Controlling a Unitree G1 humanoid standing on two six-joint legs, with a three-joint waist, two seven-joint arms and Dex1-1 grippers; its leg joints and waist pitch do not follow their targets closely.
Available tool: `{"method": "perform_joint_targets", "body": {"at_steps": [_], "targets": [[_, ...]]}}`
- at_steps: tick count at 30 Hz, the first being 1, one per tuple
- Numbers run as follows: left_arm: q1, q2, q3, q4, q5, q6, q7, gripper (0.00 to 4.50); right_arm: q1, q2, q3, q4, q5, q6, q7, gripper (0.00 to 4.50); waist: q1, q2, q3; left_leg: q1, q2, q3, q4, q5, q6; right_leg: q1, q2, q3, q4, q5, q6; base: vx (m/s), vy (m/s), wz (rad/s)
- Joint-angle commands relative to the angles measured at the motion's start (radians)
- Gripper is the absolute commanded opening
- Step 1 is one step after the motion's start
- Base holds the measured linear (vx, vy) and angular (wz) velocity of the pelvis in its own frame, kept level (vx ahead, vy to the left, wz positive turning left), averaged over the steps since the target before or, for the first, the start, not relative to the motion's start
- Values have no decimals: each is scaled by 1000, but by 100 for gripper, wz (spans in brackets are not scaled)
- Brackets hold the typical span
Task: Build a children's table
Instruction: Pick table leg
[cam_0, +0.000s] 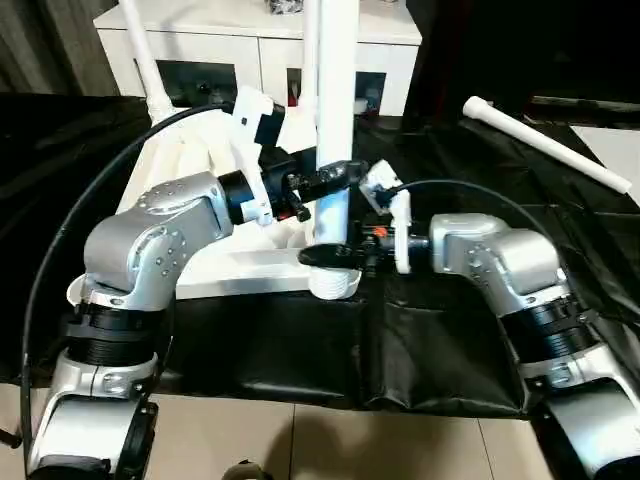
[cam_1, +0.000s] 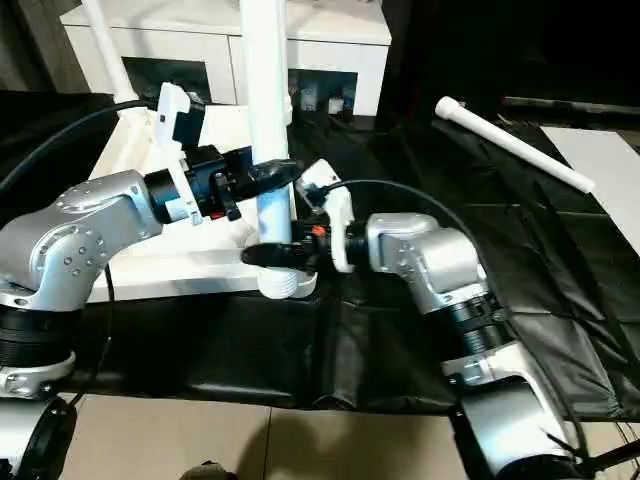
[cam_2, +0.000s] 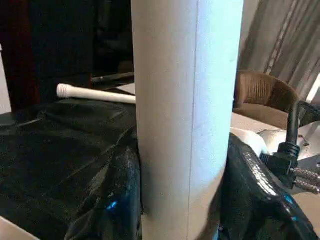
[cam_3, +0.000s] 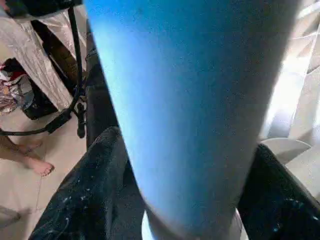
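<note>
Fingers of the left gripper (cam_0: 322, 180) clamp the upright leg (cam_0: 335, 90) from both sides, above the right gripper (cam_0: 335, 256), whose fingers clamp the same leg lower down, just above its foot. Leg stands vertical, its foot still out of the socket, above the near corner of the tabletop (cam_0: 230, 270), which lies underside up on black sheeting (cam_0: 440, 340). Second leg (cam_0: 145, 60) rises tilted from the tabletop's far side. Third leg (cam_0: 545, 143) lies loose on the sheeting, well apart from the upright leg. White cabinet (cam_0: 260, 50) stands behind the tabletop.
</note>
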Motion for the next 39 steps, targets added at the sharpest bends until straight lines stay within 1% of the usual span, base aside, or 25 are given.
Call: {"method": "perform_joint_targets", "body": {"at_steps": [1,6,8,12,14,15,16,18,19,20,22,24,25,26,27,28,29,30,32,33,34,35,36,37,39], "targets": [[-12,3,-13,-7,-4,-2,-16,181,6,4,5,3,-15,-25,-8,285,-2,9,-80,17,12,-3,-68,-165,-48,56,-52,41,-67,-53,-200,0,0,0],[-11,10,-20,-3,10,-5,-31,181,11,6,2,1,-19,-32,-15,238,-3,7,-80,16,12,-3,-68,-161,-47,58,-51,41,-65,-39,-204,0,0,0],[-10,13,-22,0,15,-9,-35,181,11,5,3,2,-22,-36,-17,216,-3,10,-80,17,12,-4,-68,-167,-49,57,-51,41,-66,-38,-205,0,0,0],[-11,23,-29,8,29,-18,-44,181,12,4,3,2,-29,-44,-17,198,-4,11,-80,19,12,-4,-69,-178,-51,56,-50,41,-66,-44,-206,0,0,0],[-12,28,-34,14,42,-31,-48,181,14,3,3,0,-31,-47,-15,197,-4,16,-80,18,11,-4,-68,-178,-52,57,-50,41,-67,-35,-205,0,0,0],[-13,29,-38,20,61,-43,-35,181,15,4,2,-3,-31,-48,-16,194,-4,15,-80,18,11,-4,-68,-179,-52,57,-50,41,-67,-33,-206,0,0,0],[-16,27,-35,36,66,-37,-24,237,16,5,-1,-6,-30,-48,-21,193,-3,19,-81,18,12,-5,-68,-178,-53,57,-50,41,-65,-27,-207,0,0,0],[-19,25,-33,48,68,-31,-17,251,17,7,-3,-8,-29,-48,-24,193,-4,17,-82,19,11,-5,-68,-177,-54,58,-50,40,-64,-20,-210,0,0,0],[-17,31,-35,54,76,-31,-13,258,19,9,-9,-9,-31,-49,-37,193,-5,22,-81,19,11,-6,-68,-180,-55,57,-49,40,-64,-18,-209,0,0,0],[-15,33,-31,62,76,-27,-10,258,22,14,-28,-4,-33,-56,-66,193,-7,22,-81,19,10,-5,-68,-184,-56,57,-49,41,-67,-21,-205,0,0,0],[-7,35,-25,72,81,-36,-5,295,28,28,-70,11,-39,-73,-132,189,-7,22,-82,19,11,-5,-68,-178,-58,57,-50,41,-65,-20,-210,0,0,0],[2,34,-13,82,77,-48,-7,295,33,35,-99,24,-48,-96,-180,189,-8,29,-83,20,9,-5,-66,-185,-65,56,-48,40,-65,-22,-212,0,0,0],[2,34,-13,82,77,-48,-7,307,33,35,-99,24,-48,-96,-180,189,-8,26,-82,21,9,-5,-67,-191,-67,56,-49,40,-67,-29,-212,0,0,0],[9,38,-11,92,96,-84,-3,323,38,42,-131,40,-54,-122,-228,188,-7,34,-82,21,10,-6,-67,-192,-67,55,-49,41,-67,-30,-209,0,0,0],[18,43,-12,105,112,-128,-18,323,44,49,-169,55,-63,-159,-285,188,-9,34,-82,20,10,-5,-67,-192,-68,54,-50,41,-71,-34,-204,0,0,0],[23,47,-14,112,122,-156,-29,342,48,54,-194,66,-68,-183,-323,188,-10,31,-84,22,9,-5,-67,-193,-73,57,-48,40,-68,-29,-203,0,0,0],[23,47,-14,112,122,-156,-29,346,48,54,-194,66,-68,-183,-323,188,-9,30,-84,21,8,-5,-67,-188,-71,56,-48,40,-69,-26,-202,0,0,0],[35,69,-45,126,156,-203,-63,347,55,53,-213,71,-74,-210,-349,188,-12,36,-84,21,7,-5,-66,-187,-73,57,-46,40,-66,-22,-202,0,0,0],[49,96,-90,144,202,-265,-108,348,59,48,-220,77,-88,-234,-374,188,-13,34,-83,21,8,-6,-68,-188,-65,57,-47,40,-70,-40,-187,0,0,0],[62,124,-155,188,262,-341,-167,348,71,36,-216,79,-103,-271,-376,188,-17,24,-83,21,8,-2,-68,-185,-62,57,-45,41,-70,-40,-187,0,0,0],[67,145,-226,268,328,-420,-221,348,90,19,-201,74,-125,-303,-370,188,-15,29,-81,19,7,-3,-68,-184,-57,57,-47,42,-72,-60,-176,0,0,0],[67,145,-226,268,328,-420,-221,348,90,19,-201,74,-125,-303,-370,188,-15,20,-81,19,6,-2,-70,-179,-45,56,-47,42,-83,-77,-164,0,0,0],[65,156,-282,343,384,-491,-256,348,106,9,-195,64,-131,-309,-363,188,-18,20,-82,20,7,0,-70,-172,-51,57,-47,44,-74,-73,-160,0,0,0],[48,159,-335,474,446,-572,-295,348,122,5,-195,49,-129,-303,-356,188,-16,23,-80,20,5,0,-70,-172,-42,55,-46,45,-82,-93,-146,0,0,0],[29,156,-358,574,483,-624,-317,348,130,6,-198,36,-122,-293,-350,188,-18,22,-85,19,6,-1,-70,-164,-45,58,-49,46,-76,-75,-142,0,0,0]]}}
